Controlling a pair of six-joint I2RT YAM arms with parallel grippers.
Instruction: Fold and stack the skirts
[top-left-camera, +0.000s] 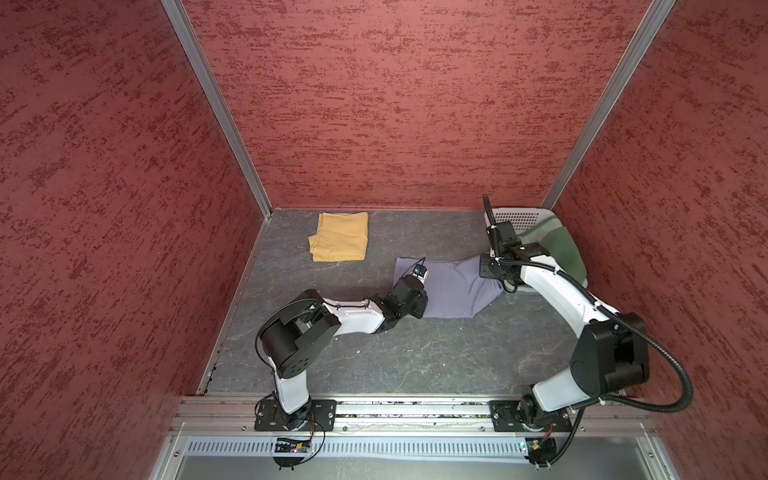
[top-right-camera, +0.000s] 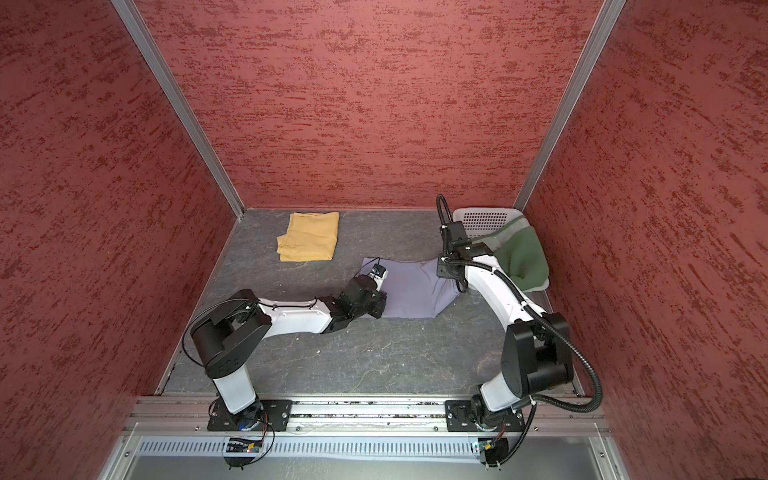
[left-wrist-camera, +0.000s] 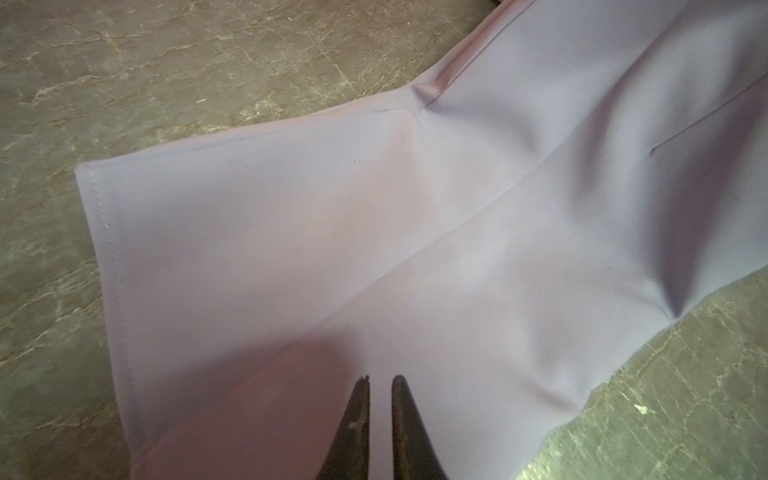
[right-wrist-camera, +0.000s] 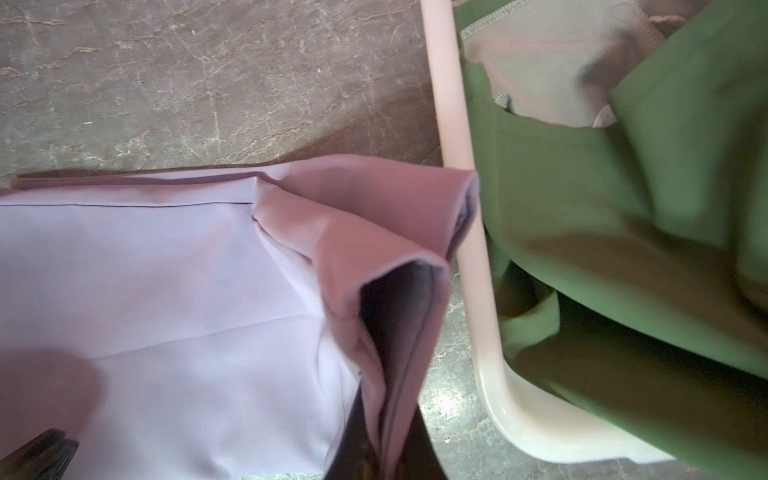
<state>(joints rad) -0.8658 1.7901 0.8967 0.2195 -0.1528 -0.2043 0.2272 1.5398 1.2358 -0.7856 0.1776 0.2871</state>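
Observation:
The pale lavender-grey skirt (top-left-camera: 453, 291) (top-right-camera: 411, 291) lies spread on the dark floor mid-table. My left gripper (left-wrist-camera: 381, 378) hovers low over its near-left part, jaws a narrow slit apart with nothing between them. My right gripper (right-wrist-camera: 386, 424) is shut on the skirt's right edge (right-wrist-camera: 386, 291), lifted into a fold beside the basket. The mustard yellow skirt (top-left-camera: 340, 237) (top-right-camera: 309, 237) lies folded at the back left. The dark green skirt (top-left-camera: 569, 253) (right-wrist-camera: 623, 208) with a lighter waistband hangs over the basket.
The white perforated basket (top-left-camera: 519, 216) (top-right-camera: 482, 218) stands in the back right corner, its rim (right-wrist-camera: 457, 124) close to my right gripper. Red walls enclose three sides. The arm bases sit on a metal rail (top-left-camera: 415, 409) along the front.

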